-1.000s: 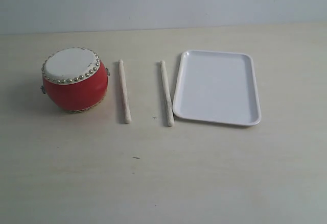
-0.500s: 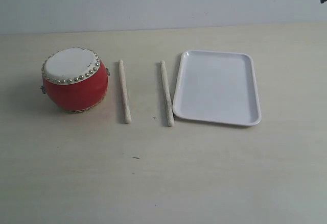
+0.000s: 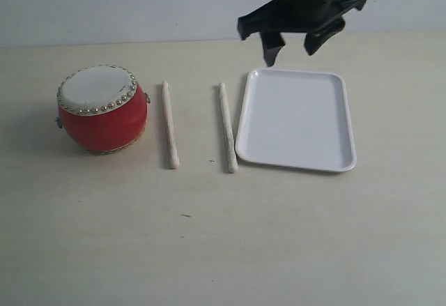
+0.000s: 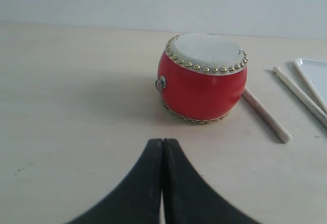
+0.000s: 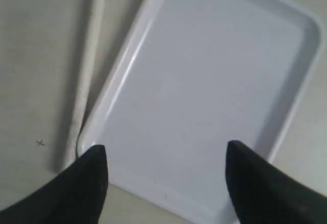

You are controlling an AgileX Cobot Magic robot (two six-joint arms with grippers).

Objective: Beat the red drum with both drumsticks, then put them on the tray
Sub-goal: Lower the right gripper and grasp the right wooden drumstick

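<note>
Over the white tray, we hold our right gripper wide and empty; our left gripper, pinched closed on nothing, faces the red drum.

Right gripper — newly in view, over tray

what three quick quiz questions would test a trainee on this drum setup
1. True or false: both drumsticks lie on the table between the red drum and the tray.
2. The right end effector is: A) open and empty; B) shut on a drumstick; C) gripping the drum.
3. Fill in: the left end effector has its jaws ____.
Key: 1 true; 2 A; 3 shut.
</note>
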